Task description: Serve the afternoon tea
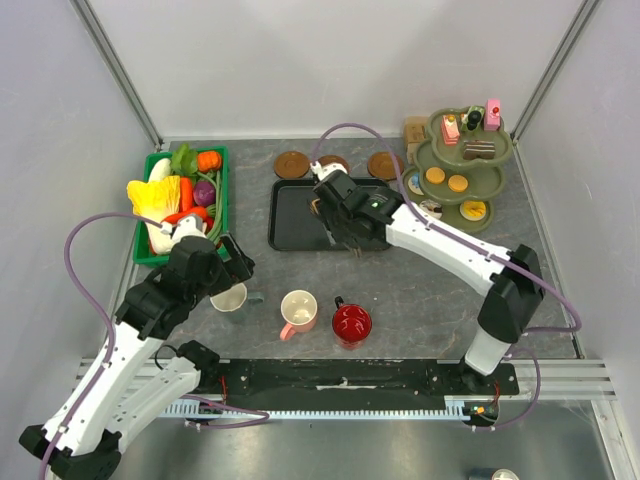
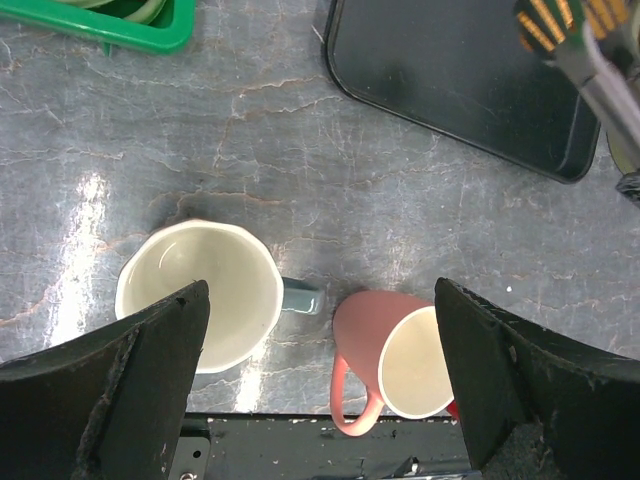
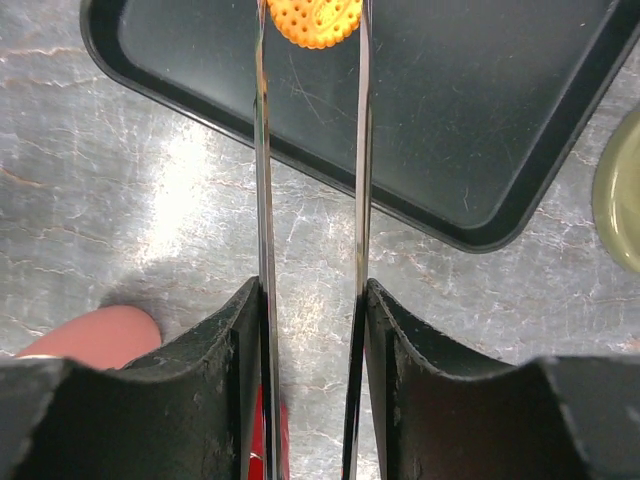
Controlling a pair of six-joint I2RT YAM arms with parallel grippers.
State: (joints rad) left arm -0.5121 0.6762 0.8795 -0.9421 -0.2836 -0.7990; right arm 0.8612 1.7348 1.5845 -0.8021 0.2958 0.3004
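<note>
At the far left of the counter (image 1: 250, 150) stands a green basket (image 2: 110, 30) that is full of toy vegetables (image 1: 180, 195). Just in front of it hangs the left end effector (image 2: 320, 300), with its two fingers spread wide and nothing between them. The whitish mug (image 2: 225, 275) stands upright on the counter directly under its left finger, with the handle pointing to the gap between the fingers. The pink mug (image 1: 299, 310) is near, a little to the right, and in the left wrist view it lies under the right finger. It touches neither finger. The red mug (image 1: 351, 322) stands just beside the pink one, further right.

Behind the mugs lies a black tray (image 3: 480, 120). Along its back edge three brown round discs (image 1: 291, 164) are lying in a row on the counter.

The right end effector (image 3: 312, 290) is above the near part of the tray and is clenched on metal tongs (image 3: 262, 150); each finger presses one arm of the tongs from outside. The tips of the tongs hold an orange biscuit (image 3: 315, 20), which is over the tray floor, well ahead of the fingers. I cannot tell if the biscuit touches the tray.

At the far right stands a tiered stand (image 1: 485, 172), which carries the other small cakes (image 1: 480, 150) and biscuits, well apart from both end effectors.
</note>
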